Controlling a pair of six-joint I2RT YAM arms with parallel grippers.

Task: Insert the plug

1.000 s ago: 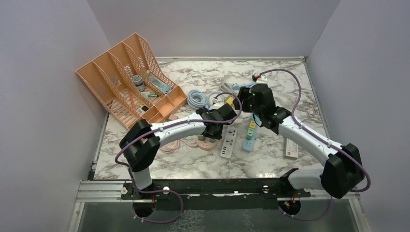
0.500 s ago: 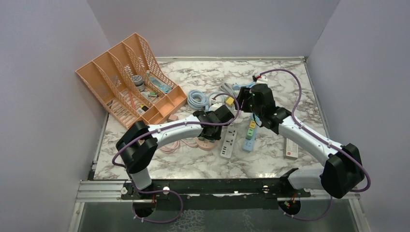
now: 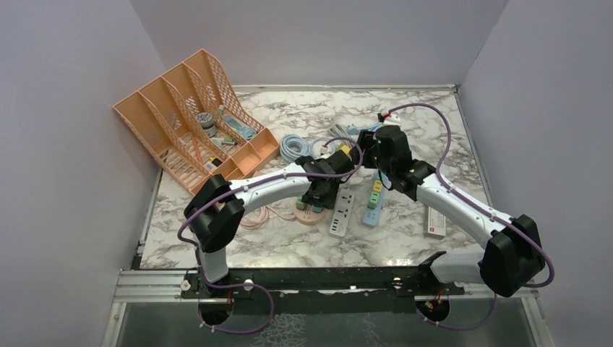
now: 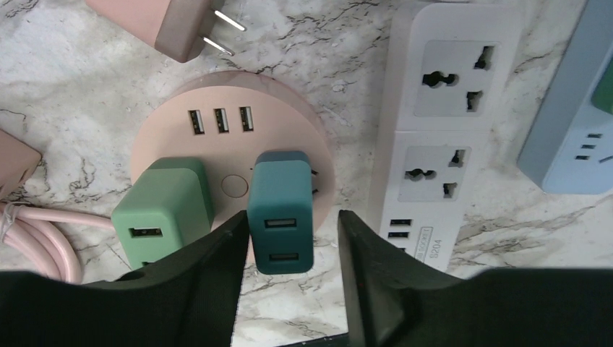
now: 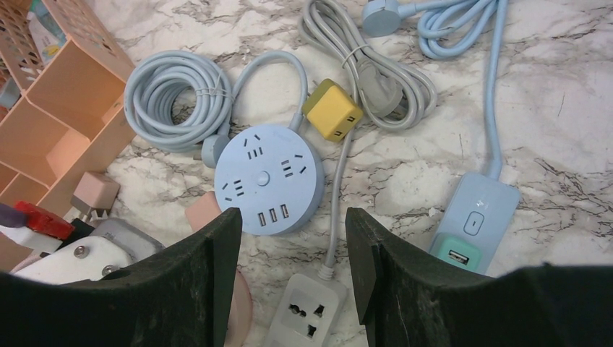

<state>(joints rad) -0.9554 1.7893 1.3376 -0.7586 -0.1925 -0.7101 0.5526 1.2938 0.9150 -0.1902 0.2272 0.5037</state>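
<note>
A dark teal plug (image 4: 280, 210) stands in the round pink socket hub (image 4: 217, 119), next to a light green plug (image 4: 163, 210) that sits in the same hub. My left gripper (image 4: 293, 238) is directly over the teal plug with its jaws open. The left finger (image 4: 217, 267) lies against the plug's side, and there is a gap between the plug and the right finger. From above, the left gripper (image 3: 323, 189) hangs over the pink hub (image 3: 307, 212). My right gripper (image 5: 293, 238) is open and holds nothing, hovering above a round blue hub (image 5: 269, 181).
A white power strip (image 4: 441, 130) lies right of the pink hub, a blue strip (image 3: 374, 204) beyond it. A loose pink plug (image 4: 166, 22), a yellow plug (image 5: 332, 108) and coiled cables (image 5: 173, 97) lie behind. An orange organizer (image 3: 191, 116) stands far left; a small box (image 3: 434, 221) right.
The left jaws have opened off the teal plug, which stays in the pink hub. The left wrist is in about the same place. The right arm has not moved.
</note>
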